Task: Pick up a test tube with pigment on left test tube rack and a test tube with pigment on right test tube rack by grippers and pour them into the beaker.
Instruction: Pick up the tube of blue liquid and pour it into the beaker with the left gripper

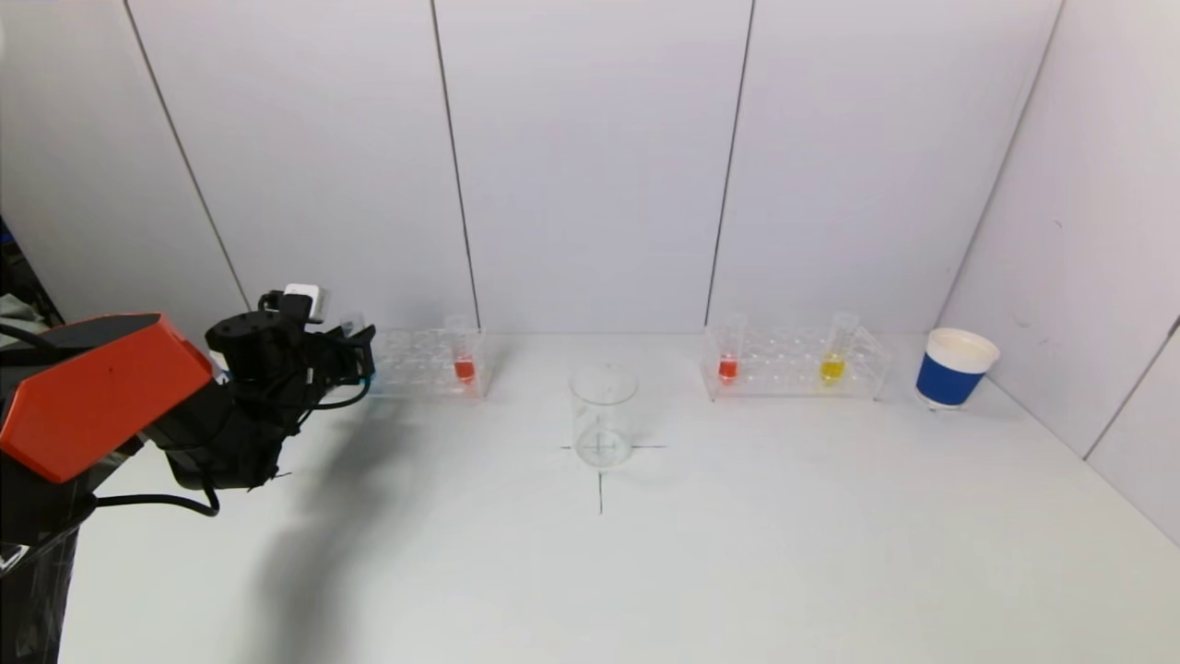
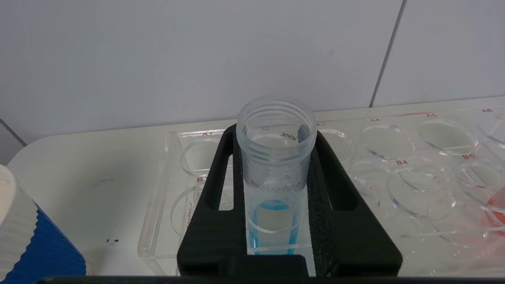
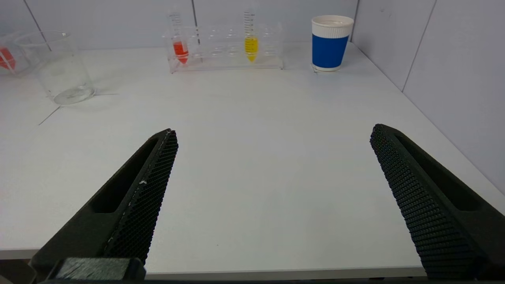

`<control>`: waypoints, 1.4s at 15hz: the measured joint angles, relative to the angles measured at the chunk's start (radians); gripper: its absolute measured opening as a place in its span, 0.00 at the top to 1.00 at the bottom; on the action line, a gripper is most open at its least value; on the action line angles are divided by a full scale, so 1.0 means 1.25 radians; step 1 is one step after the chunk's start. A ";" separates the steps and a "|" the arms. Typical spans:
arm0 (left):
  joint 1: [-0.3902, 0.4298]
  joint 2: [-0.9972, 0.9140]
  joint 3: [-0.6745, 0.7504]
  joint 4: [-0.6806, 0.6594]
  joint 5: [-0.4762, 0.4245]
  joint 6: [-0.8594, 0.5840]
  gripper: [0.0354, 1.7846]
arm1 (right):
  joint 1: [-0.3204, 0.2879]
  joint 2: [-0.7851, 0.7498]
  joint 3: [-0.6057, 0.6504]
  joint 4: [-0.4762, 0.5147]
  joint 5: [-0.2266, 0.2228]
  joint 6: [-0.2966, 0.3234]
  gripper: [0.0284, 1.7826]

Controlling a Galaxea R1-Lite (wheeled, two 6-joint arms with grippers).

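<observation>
My left gripper [image 1: 355,355] is at the left end of the left test tube rack [image 1: 419,369], shut on a clear tube with blue pigment [image 2: 276,157]. In the left wrist view the gripper [image 2: 275,134] has both black fingers pressed on the tube's sides, and the tube still stands in the rack [image 2: 158,221]. A tube with red pigment [image 1: 464,364] stands at that rack's right end. The empty glass beaker [image 1: 603,415] stands mid-table. The right rack [image 1: 793,364] holds a red tube [image 1: 728,364] and a yellow tube [image 1: 832,364]. My right gripper [image 3: 274,130] is open and empty above the table's front edge.
A blue and white paper cup [image 1: 954,369] stands right of the right rack near the side wall. Another blue paper cup [image 2: 39,244] stands left of the left rack. White walls close the table at the back and right.
</observation>
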State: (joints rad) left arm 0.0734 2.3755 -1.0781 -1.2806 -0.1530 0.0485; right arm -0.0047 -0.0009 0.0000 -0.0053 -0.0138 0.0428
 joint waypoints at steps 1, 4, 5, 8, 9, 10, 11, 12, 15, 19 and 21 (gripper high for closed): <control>0.000 0.000 0.000 0.000 0.000 0.000 0.76 | 0.000 0.000 0.000 0.000 0.000 0.000 0.00; 0.000 0.000 0.000 0.000 0.000 -0.001 0.76 | 0.000 0.000 0.000 0.000 0.000 0.000 0.00; 0.000 0.000 0.000 0.000 0.000 -0.001 0.76 | 0.000 0.000 0.000 0.000 0.000 0.000 0.00; 0.001 -0.006 0.000 0.000 0.001 -0.001 0.76 | 0.000 0.000 0.000 0.000 0.000 0.000 0.00; 0.001 -0.011 0.000 0.001 0.002 -0.001 0.76 | 0.000 0.000 0.000 0.000 0.000 0.000 0.00; 0.001 -0.018 0.000 0.005 0.002 -0.001 0.76 | 0.000 0.000 0.000 0.000 0.000 0.000 0.00; 0.001 -0.029 0.000 0.015 0.002 -0.001 0.76 | 0.000 0.000 0.000 0.000 0.000 0.000 0.00; 0.001 -0.040 -0.001 0.024 0.005 -0.002 0.76 | 0.000 0.000 0.000 0.000 0.000 0.000 0.00; 0.002 -0.076 -0.012 0.060 0.005 -0.002 0.76 | 0.000 0.000 0.000 0.000 0.000 0.000 0.00; 0.002 -0.127 -0.062 0.148 0.007 -0.002 0.76 | 0.000 0.000 0.000 0.000 0.000 0.000 0.00; -0.001 -0.151 -0.100 0.204 0.007 -0.002 0.76 | 0.000 0.000 0.000 0.000 0.000 0.000 0.00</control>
State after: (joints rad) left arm 0.0726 2.1864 -1.2036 -1.0262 -0.1447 0.0460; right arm -0.0047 -0.0009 0.0000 -0.0057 -0.0138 0.0428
